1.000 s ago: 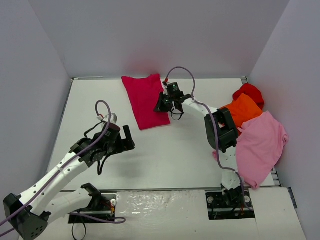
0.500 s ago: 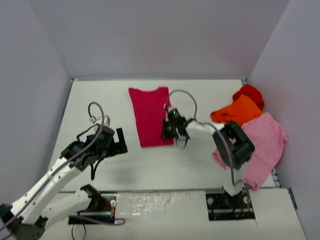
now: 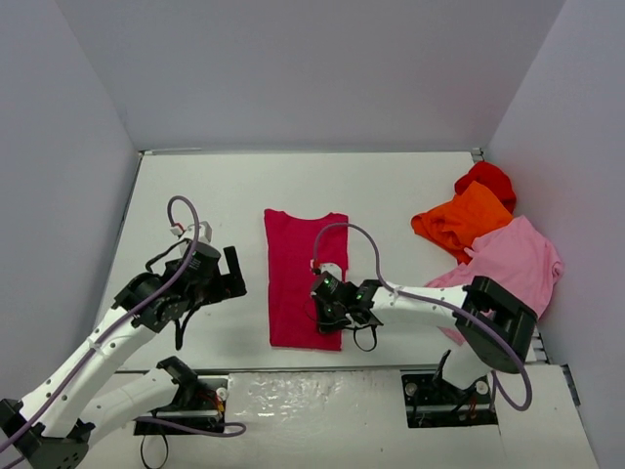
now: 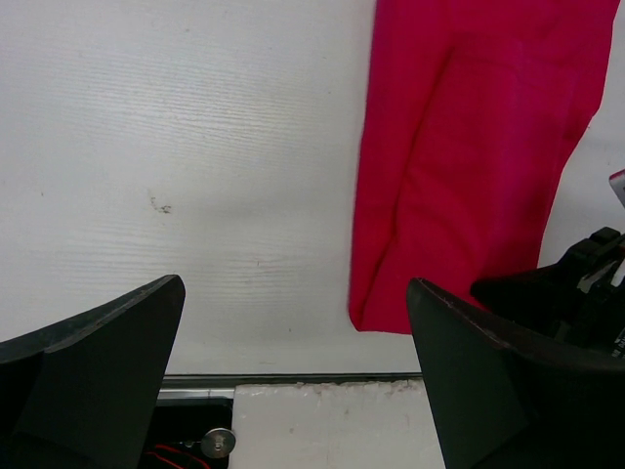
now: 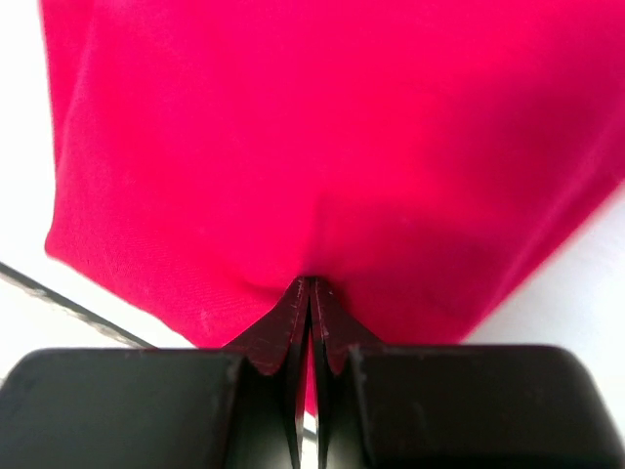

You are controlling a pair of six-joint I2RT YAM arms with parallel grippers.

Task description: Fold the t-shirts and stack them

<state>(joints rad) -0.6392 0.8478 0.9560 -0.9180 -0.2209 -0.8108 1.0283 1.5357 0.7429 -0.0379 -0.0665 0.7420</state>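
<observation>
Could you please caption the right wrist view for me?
The shut right fingers press on the raspberry-red t-shirt in from its edges.

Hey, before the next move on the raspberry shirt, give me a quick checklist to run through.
1. Grip: right gripper shut, its tips down on the raspberry shirt, in from its right edge: ok.
2. Free arm: left gripper open, off the cloth: ok.
3. Lie: raspberry shirt flat, a long strip, all on the table: ok.
4. Layers: every layer pinched: cannot tell.
5. Clearance: orange shirt, pink shirt and red shirt apart from the raspberry one: ok.
6. Those three folded: not ok, heaped at the right.
</observation>
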